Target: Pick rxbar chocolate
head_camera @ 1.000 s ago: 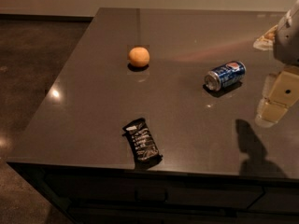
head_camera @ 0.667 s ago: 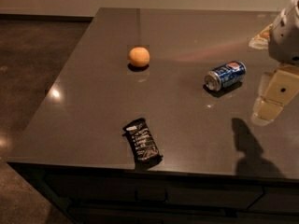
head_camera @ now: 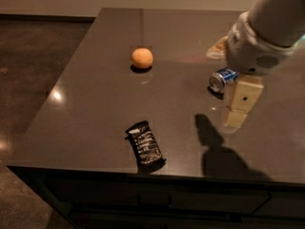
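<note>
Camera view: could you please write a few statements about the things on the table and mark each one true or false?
1. The rxbar chocolate lies near the front edge of the table. True.
2. The gripper holds the rxbar chocolate. False: it hangs over the table's right part, by the blue can, well apart from the bar.
3. The blue can stands upright. False: it lies on its side.
4. The orange fruit sits farther back than the bar. True.

white lettering on rxbar chocolate (head_camera: 145, 143) unreadable; gripper (head_camera: 240, 101) over table (head_camera: 90, 109) right side.
</note>
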Robot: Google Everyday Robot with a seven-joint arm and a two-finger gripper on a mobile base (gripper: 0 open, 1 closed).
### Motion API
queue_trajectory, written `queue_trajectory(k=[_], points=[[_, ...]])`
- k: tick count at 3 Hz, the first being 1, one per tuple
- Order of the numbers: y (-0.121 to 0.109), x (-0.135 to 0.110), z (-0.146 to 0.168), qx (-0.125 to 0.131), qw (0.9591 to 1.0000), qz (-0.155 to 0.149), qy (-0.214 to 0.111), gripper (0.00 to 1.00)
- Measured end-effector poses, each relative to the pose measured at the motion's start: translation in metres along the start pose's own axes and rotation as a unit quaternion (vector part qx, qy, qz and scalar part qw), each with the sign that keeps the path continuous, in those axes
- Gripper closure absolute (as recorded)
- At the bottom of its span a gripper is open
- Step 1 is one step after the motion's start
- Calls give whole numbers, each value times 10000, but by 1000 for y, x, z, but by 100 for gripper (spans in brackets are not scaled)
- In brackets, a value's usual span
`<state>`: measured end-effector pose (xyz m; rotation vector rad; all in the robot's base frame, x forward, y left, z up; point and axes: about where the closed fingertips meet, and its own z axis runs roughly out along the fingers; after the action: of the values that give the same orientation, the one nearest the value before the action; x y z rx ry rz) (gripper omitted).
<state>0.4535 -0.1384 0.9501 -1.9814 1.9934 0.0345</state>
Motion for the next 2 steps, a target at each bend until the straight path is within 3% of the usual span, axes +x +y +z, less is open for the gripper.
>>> queue_trajectory(k=[1,2], points=[[4,-28,24,-251,9981,-549,-133,0],[7,-50,45,-494,9934,-1021,-154,0]])
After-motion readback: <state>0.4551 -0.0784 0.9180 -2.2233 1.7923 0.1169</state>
